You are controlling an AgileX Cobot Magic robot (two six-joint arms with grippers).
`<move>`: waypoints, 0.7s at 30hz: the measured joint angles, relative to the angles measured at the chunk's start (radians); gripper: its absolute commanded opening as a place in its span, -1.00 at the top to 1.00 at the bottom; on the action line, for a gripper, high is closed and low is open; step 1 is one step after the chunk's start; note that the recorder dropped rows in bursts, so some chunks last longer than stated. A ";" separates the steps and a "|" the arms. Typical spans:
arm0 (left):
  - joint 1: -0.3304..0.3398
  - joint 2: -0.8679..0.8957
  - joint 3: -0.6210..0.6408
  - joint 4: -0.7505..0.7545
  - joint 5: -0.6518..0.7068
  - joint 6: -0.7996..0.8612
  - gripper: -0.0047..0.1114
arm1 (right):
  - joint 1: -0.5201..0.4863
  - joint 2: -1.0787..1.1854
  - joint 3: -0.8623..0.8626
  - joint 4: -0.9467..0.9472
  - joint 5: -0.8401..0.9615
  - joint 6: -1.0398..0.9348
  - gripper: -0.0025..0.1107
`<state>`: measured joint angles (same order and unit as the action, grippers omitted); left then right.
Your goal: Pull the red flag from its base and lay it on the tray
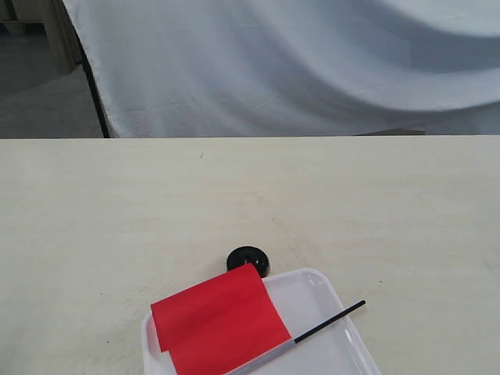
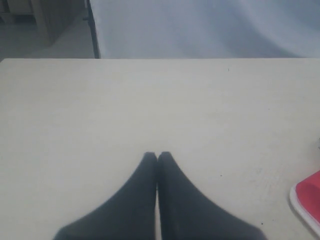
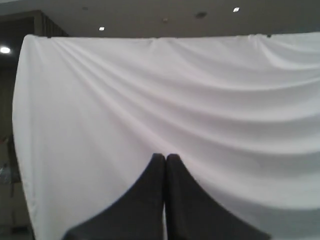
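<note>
left gripper (image 2: 157, 156): pressed tip to tip, gripping nothing, over table (image 2: 100, 110) | right gripper (image 3: 165, 157): pressed tip to tip, gripping nothing, facing white cloth (image 3: 200, 100) | red flag (image 1: 219, 320): lying flat in tray (image 1: 324, 293), off base (image 1: 248, 258), black pole tip jutting past right rim | base: on table, just behind tray's far rim

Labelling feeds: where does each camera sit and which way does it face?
Exterior: off the arms, looking across the table to the white cloth; red flag on tray, base beside; no arm.
Left wrist: over the table, facing the cloth; left gripper shut.
Right wrist: raised, facing cloth and ceiling; right gripper shut.
Shared by first two: table, tray, flag.
</note>
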<state>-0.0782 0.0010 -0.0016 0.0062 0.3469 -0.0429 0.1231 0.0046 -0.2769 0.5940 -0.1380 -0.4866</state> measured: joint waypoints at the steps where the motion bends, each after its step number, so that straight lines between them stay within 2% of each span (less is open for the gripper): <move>1: 0.000 0.000 0.000 0.000 0.000 0.000 0.92 | 0.000 0.000 0.000 0.004 0.031 0.000 0.96; 7: 0.000 0.000 0.000 0.000 0.000 0.000 0.92 | 0.000 0.000 0.057 0.021 0.164 0.000 0.96; 12: 0.000 0.000 0.000 0.000 0.000 0.000 0.92 | 0.001 0.000 0.244 0.069 0.168 0.000 0.96; 17: 0.000 0.000 0.000 0.000 0.000 0.000 0.92 | 0.004 0.000 0.274 0.119 0.151 0.003 0.96; 19: 0.000 0.000 0.000 0.000 0.000 0.000 0.92 | 0.004 0.000 0.274 0.038 0.147 0.072 0.96; 21: 0.000 0.000 0.000 0.000 0.000 0.000 0.92 | 0.004 0.000 0.274 -0.142 0.149 0.254 0.96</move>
<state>-0.0782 0.0010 -0.0016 0.0062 0.3469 -0.0429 0.1269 0.0046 -0.0032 0.4522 0.0113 -0.2328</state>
